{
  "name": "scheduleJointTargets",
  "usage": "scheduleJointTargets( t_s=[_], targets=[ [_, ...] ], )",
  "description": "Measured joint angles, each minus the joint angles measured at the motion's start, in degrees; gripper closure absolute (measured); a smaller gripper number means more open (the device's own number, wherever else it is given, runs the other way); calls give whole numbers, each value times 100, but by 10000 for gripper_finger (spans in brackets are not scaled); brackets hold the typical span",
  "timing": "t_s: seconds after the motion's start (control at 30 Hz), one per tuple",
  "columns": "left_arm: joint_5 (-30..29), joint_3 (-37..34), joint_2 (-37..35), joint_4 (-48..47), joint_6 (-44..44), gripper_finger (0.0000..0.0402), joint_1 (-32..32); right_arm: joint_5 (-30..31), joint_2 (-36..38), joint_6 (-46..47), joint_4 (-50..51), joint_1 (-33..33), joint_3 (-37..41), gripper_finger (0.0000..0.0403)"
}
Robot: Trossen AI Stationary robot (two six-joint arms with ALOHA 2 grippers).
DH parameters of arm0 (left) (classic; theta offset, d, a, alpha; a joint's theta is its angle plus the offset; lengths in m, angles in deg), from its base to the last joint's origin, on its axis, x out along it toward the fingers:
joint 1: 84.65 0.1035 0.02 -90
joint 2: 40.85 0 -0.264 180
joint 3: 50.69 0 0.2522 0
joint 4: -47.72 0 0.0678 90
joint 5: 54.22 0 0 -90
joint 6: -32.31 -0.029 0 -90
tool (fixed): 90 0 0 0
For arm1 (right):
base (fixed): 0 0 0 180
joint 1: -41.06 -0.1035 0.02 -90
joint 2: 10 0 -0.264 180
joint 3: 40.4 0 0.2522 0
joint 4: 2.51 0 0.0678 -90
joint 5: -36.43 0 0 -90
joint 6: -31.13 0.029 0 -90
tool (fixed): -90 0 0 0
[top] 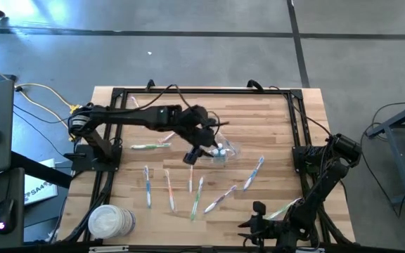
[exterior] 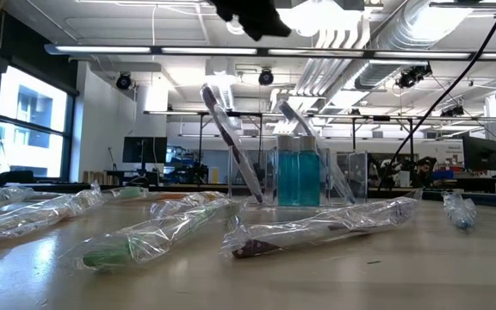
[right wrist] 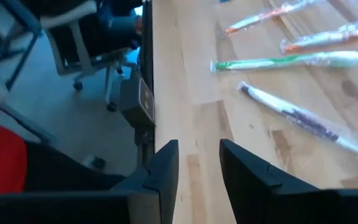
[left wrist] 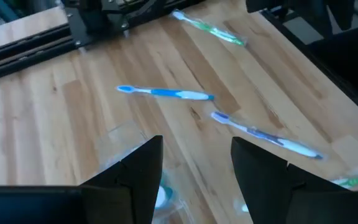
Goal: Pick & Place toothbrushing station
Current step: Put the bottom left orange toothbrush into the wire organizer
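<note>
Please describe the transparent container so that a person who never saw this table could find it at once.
Look at the middle of the wooden table, just under the left gripper. The container stands there, with blue inside. It is the only clear, boxy thing; all its neighbours are slim toothbrushes lying flat.

Even overhead light fills the scene; the wooden table [top: 209,140] reads bright, with a pale sheen on the floor beyond it. In the low view, ceiling lamps [exterior: 321,17] glare white and windows [exterior: 20,112] add daylight; wrapped toothbrushes [exterior: 317,228] nearest the lens glint and lie soft, the tabletop foreground blurred. Both wrist views are slightly smeared, their dark fingers [left wrist: 135,174] unlit, and shadows under the toothbrushes stay faint.
</note>
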Motion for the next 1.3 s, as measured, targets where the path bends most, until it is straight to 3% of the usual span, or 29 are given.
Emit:
scheduleJointTargets(
  t_s=[0.13,0.3,0.67,0.8,0.97,1.03,1.13,1.3],
  targets=[
    [-353,0,-225,-402,242,213,-463,5,0,-612,34,0,0,294],
    [-383,0,-312,-946,848,213,-1110,26,0,-884,102,0,0,294],
    [-1131,0,-308,-2488,3040,213,-2559,72,0,-1563,157,0,0,294],
    [-1717,0,-305,-2676,4186,213,-3077,93,0,-1623,156,47,0,294],
    [-3263,-92,-299,-2467,5925,213,-3566,54,0,-1593,98,122,0,294],
    [-3612,-242,-298,-2550,7044,213,-3645,42,0,-1588,98,146,0,294],
    [-3717,-476,-293,-2879,8323,213,-3637,32,0,-1396,102,146,0,294],
    [-3534,-1102,-293,-3182,9163,213,-3277,0,0,-1188,108,146,0,294]
  ],
)
